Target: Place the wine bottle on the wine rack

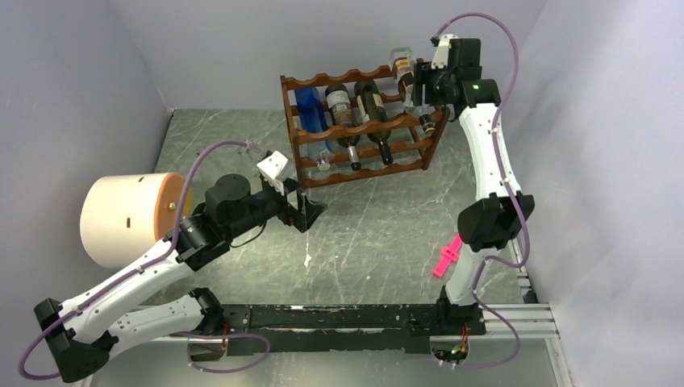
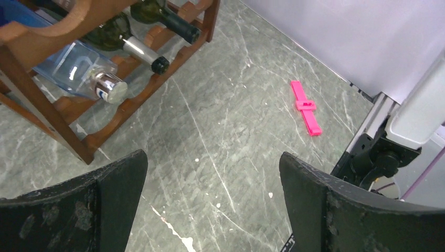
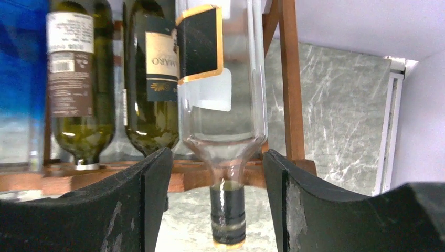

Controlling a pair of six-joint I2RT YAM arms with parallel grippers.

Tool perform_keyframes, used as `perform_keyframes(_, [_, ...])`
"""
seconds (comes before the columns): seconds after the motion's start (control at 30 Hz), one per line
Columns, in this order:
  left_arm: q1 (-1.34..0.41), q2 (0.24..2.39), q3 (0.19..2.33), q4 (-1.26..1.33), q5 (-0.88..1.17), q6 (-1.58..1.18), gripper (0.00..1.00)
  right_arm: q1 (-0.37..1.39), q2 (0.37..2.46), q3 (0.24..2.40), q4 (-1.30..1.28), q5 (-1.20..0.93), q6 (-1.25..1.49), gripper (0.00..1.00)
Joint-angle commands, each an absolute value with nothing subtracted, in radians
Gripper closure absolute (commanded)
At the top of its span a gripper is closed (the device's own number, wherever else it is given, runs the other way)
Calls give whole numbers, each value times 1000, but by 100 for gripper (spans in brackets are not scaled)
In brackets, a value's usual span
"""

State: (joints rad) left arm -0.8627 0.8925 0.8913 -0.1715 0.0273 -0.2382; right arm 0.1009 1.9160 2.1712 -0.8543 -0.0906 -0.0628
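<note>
The reddish-brown wine rack (image 1: 364, 129) stands at the back of the table. A clear wine bottle (image 1: 403, 68) with a black, gold-edged label lies in the rack's top right slot, neck toward the front. My right gripper (image 1: 425, 90) is at that corner. In the right wrist view the bottle (image 3: 223, 105) hangs between my open fingers (image 3: 218, 155), and its dark capped neck (image 3: 228, 210) has a gap on each side. My left gripper (image 1: 310, 211) is open and empty over the table in front of the rack, as the left wrist view (image 2: 212, 157) shows.
The rack also holds a blue bottle with a silver cap (image 2: 78, 71) and two dark green bottles. A cream cylinder with an orange end (image 1: 129, 218) lies at the left. A pink clip (image 1: 448, 256) lies near the right arm's base.
</note>
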Motion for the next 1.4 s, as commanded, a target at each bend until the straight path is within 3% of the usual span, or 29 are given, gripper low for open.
perform_keyframes(0.0, [-859,869,965,-182,-77,-206,1,99,1770,2110,-747,-117,27,32])
perform_keyframes(0.33, [-859,868,1116,-296,-280,-170,1,160,1371,1659,-496,-278,146,33])
perform_keyframes(0.5, [-859,837,1195,-337,-345,-124,1,351,1276,1541,-405,-230,161,31])
perform_keyframes(0.67, [-859,767,1265,-324,-271,-99,2,553,1270,1470,-295,-178,200,30])
perform_keyframes(0.93, [-859,688,1323,-344,-318,-30,2,858,1455,1416,-71,-16,202,26])
perform_keyframes(1.37, [-859,629,1320,-386,-416,-3,3,1040,1945,1793,-63,181,245,25])
